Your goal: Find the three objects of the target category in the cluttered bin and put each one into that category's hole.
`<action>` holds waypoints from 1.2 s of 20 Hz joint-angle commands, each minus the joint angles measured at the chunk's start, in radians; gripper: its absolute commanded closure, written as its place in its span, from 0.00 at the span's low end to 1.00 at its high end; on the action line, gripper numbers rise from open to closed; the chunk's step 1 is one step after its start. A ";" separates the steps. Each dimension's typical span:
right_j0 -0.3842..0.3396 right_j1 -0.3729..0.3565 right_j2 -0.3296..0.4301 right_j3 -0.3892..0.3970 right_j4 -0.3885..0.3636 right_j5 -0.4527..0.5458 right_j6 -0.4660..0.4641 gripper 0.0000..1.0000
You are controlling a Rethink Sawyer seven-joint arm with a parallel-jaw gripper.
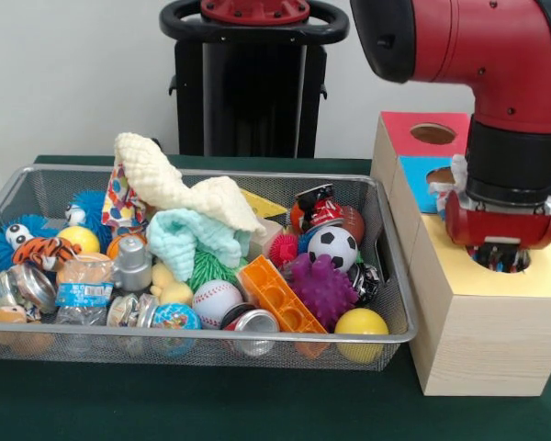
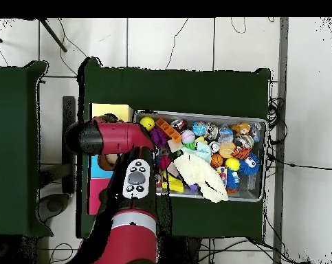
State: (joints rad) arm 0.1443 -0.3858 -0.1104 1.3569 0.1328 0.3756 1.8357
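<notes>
The wire mesh bin [image 1: 211, 336] is full of toys and cloths; it also shows in the overhead view [image 2: 259, 122]. One white cloth with coloured spots [image 1: 119, 198] sticks up at the bin's back left, partly under the cream knitted cloth [image 1: 170, 182]. The other spotted cloths are hidden. My gripper [image 1: 502, 259] hangs straight down into the round hole [image 1: 525, 265] of the yellow-faced box [image 1: 459, 266]. Small coloured flecks show at its tip inside the hole; I cannot tell what they are. In the overhead view the arm [image 2: 120, 137] covers the gripper and the hole.
A blue-faced box [image 1: 416, 175] and a red-faced box [image 1: 402, 125] stand behind the yellow one, to the right of the bin. A mint fluffy cloth [image 1: 188, 237], balls, cans, an orange brick [image 1: 277, 296] and a purple spiky ball [image 1: 323, 287] fill the bin.
</notes>
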 commanded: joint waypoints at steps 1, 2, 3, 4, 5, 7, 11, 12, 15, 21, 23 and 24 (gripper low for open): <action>-0.005 0.101 0.075 0.001 0.021 -0.029 0.166 1.00; -0.007 0.094 0.075 0.007 0.020 -0.024 0.163 1.00; -0.009 0.091 0.076 0.008 0.020 -0.020 0.161 1.00; -0.010 0.087 0.078 0.009 0.019 -0.015 0.159 1.00; -0.012 0.084 0.078 0.011 0.019 -0.014 0.158 1.00; -0.016 0.075 0.080 0.018 0.019 -0.009 0.155 1.00; -0.020 0.067 0.078 0.014 0.020 0.011 0.149 1.00; -0.020 0.064 0.077 0.015 0.020 0.015 0.149 1.00; -0.018 0.061 0.073 0.015 0.017 0.014 0.148 1.00; -0.012 0.055 0.065 0.024 0.022 0.022 0.160 0.00; -0.013 0.050 0.069 0.031 0.024 0.022 0.161 0.00; -0.011 0.050 0.066 0.030 0.025 0.025 0.164 0.00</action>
State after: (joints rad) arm 0.1458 -0.3765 -0.1131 1.3383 0.1359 0.3744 1.8368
